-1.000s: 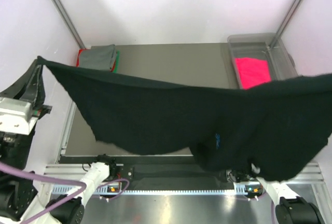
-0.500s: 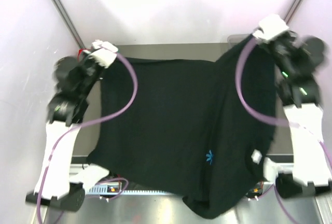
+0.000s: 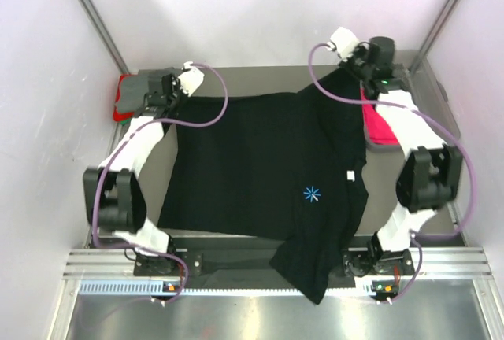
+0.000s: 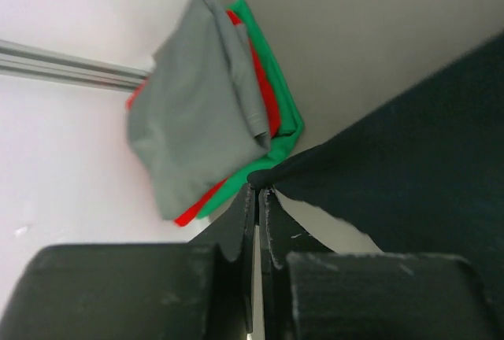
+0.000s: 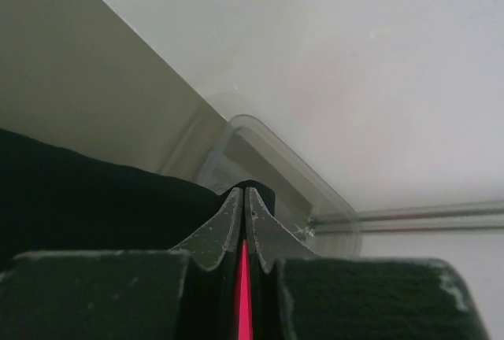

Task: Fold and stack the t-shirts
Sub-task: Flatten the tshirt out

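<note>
Swung forward and down since the earlier shots, so now got the black shirt (image 3: 252,159) laid across the table (image 3: 260,79) mid-frame instead of dangling up in the air. Still pinching it with the left gripper (image 4: 257,191), clamped tight on the upper-left corner, and with the right gripper (image 5: 242,191), clamped on the upper-right corner. Probably keeping that far edge stretched for a flat landing before folding. Not fully flat though (bunched along the right, spilling off the near edge at bottom centre). Got the folded stack (image 4: 209,112) sitting at upper left, out of the way. Can't see much of the pink shirt (image 3: 376,131) or the bin (image 5: 260,131) behind the right arm (image 3: 408,123).
</note>
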`<move>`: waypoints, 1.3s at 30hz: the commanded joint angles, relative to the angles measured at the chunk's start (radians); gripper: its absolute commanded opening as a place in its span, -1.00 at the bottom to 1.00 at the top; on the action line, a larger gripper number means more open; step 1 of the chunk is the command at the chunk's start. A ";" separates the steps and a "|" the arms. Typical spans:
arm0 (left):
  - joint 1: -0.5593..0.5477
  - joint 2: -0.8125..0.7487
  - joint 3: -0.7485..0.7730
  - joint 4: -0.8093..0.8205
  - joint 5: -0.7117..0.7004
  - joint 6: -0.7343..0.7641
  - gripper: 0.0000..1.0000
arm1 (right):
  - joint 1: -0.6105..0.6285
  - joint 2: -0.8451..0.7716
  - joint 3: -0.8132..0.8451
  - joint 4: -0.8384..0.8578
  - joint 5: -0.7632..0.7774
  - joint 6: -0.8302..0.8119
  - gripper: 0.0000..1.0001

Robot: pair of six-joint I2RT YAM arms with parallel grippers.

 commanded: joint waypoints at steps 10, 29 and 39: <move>0.071 0.267 0.118 0.335 -0.129 0.000 -1.00 | 0.095 0.349 0.280 0.222 0.175 0.012 -1.00; 0.079 0.609 0.483 0.340 -0.179 -0.031 -1.00 | 0.100 0.713 0.677 0.280 0.247 -0.007 -1.00; 0.064 0.514 0.403 0.297 -0.072 -0.120 -1.00 | 0.118 0.551 0.363 0.352 0.255 -0.077 -1.00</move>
